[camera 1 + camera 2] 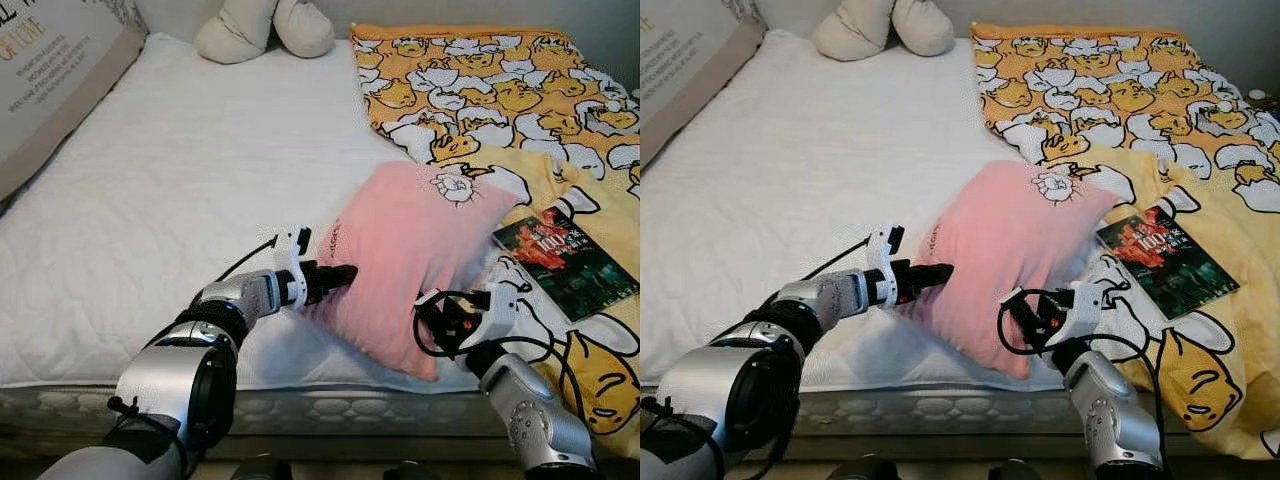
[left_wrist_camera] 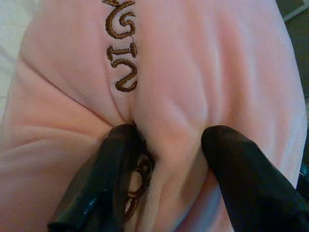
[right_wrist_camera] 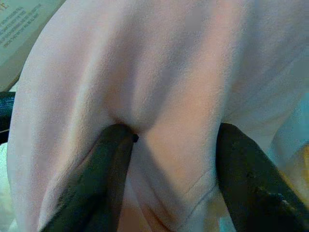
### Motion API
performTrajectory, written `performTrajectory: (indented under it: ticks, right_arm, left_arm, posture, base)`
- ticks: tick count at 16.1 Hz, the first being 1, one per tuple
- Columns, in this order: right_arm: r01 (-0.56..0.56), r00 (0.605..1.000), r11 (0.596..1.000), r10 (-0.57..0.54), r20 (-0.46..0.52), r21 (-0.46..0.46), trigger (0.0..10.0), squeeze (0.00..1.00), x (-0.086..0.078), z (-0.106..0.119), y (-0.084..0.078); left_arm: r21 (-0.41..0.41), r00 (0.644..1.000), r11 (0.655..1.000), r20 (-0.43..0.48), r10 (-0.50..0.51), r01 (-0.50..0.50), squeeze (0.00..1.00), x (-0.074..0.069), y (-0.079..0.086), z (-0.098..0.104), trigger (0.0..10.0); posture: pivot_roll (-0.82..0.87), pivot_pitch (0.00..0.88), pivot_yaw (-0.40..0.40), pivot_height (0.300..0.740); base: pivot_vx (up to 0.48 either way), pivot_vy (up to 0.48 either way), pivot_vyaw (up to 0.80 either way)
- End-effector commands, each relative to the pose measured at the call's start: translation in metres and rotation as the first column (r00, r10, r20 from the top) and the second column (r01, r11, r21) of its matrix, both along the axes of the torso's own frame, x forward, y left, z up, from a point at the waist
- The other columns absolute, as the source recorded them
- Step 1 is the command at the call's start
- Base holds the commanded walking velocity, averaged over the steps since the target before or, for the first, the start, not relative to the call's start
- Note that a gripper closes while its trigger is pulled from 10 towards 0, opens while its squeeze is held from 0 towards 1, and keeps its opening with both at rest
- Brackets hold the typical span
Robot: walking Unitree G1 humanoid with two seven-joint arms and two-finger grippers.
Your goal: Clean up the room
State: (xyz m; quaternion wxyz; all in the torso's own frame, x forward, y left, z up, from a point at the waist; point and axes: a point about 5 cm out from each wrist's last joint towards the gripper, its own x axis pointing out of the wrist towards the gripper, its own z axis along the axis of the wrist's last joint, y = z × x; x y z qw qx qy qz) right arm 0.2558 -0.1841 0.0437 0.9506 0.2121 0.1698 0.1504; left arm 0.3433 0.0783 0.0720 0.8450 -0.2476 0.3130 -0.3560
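With the left gripper [image 1: 340, 274] and right gripper [image 1: 428, 322] each pinching a fold of the pink pillow [image 1: 405, 250] at the bed's [image 1: 150, 200] near edge, lift both evenly so neither grip tears loose.

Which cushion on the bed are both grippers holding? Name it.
The pink cushion, pinched by the left gripper and right gripper; the cream one lies untouched.
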Motion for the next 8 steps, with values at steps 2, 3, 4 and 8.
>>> performTrajectory:
  ticks: [2,3,4,8]
  right_arm:
    - [-0.035,0.999,0.999,0.034,0.042,0.03,0.0,0.0,0.004,0.01,0.008]
    - [-0.035,0.998,0.999,0.033,0.046,0.037,0.0,0.0,0.004,0.011,0.008]
    - [-0.034,0.998,0.999,0.032,0.048,0.039,0.0,0.0,0.004,0.012,0.008]
    - [-0.018,0.997,0.999,0.014,0.073,0.045,0.0,0.0,0.008,0.018,0.005]
  left_arm:
    - [-0.092,0.999,0.995,-0.001,0.042,-0.042,0.0,0.0,-0.006,0.002,0.0]
    - [-0.12,0.998,0.991,0.016,0.063,-0.06,0.0,0.003,-0.005,0.006,0.0]
    - [-0.14,0.996,0.987,0.024,0.084,-0.08,0.0,0.004,-0.003,0.007,0.0]
    - [-0.16,0.988,0.977,0.035,0.147,-0.14,0.0,0.006,0.01,0.006,0.0]
  posture:
    - [-0.13,0.0,0.048,0.71]
    - [-0.13,0.0,0.05,0.71]
    - [-0.13,0.0,0.049,0.71]
    - [-0.12,0.0,0.049,0.71]
  base:
    - [0.0,0.0,0.0]
    - [0.0,0.0,0.0]
    - [0.0,0.0,0.0]
    - [0.0,0.0,0.0]
